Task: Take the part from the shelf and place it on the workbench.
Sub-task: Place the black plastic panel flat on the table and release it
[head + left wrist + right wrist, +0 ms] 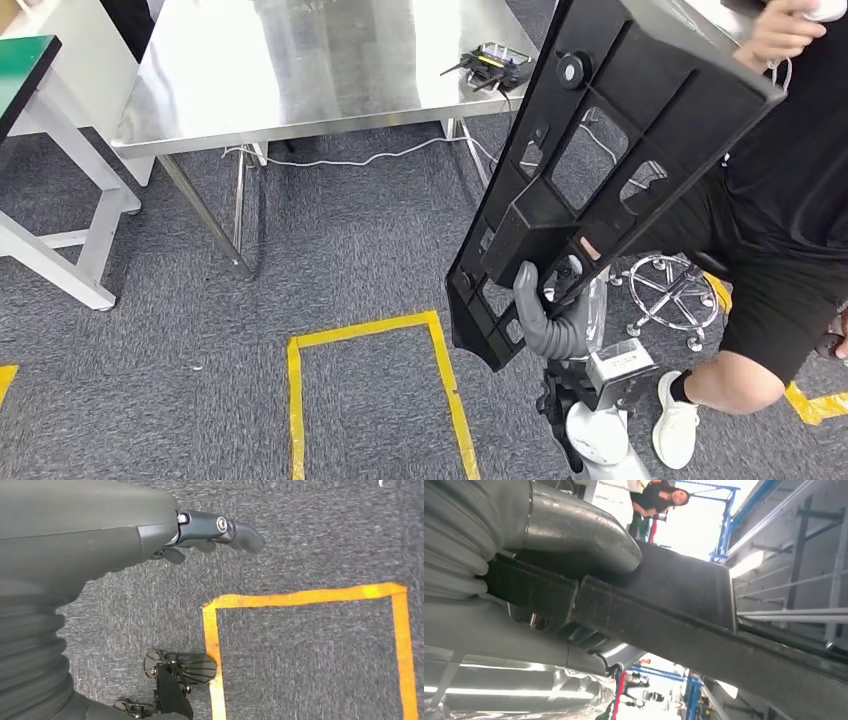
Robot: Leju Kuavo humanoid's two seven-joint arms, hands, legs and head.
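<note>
Gripped low in the right hand [545,318], close under the head camera: long black ribbed part [600,160], carried in the air, not yet on anything. Thumb and fingers wrapped round a rib near its lower end, with most of its length above and beyond the grasp; same clamp seen in the right wrist view, thick grey thumb [579,530] pressed over the part's edge [664,605]. Long axis tilted, running from the hand up and away to the right, far end close to a seated person [790,170]. Steel workbench [300,70] ahead and to the left, well apart from the part, across grey carpet and a yellow taped square [375,395]. Probably a swing leftward and forward needed before setting down. Left hand [220,532] hanging over the carpet, empty; fingers look extended. Right hand plainly the working one.
</note>
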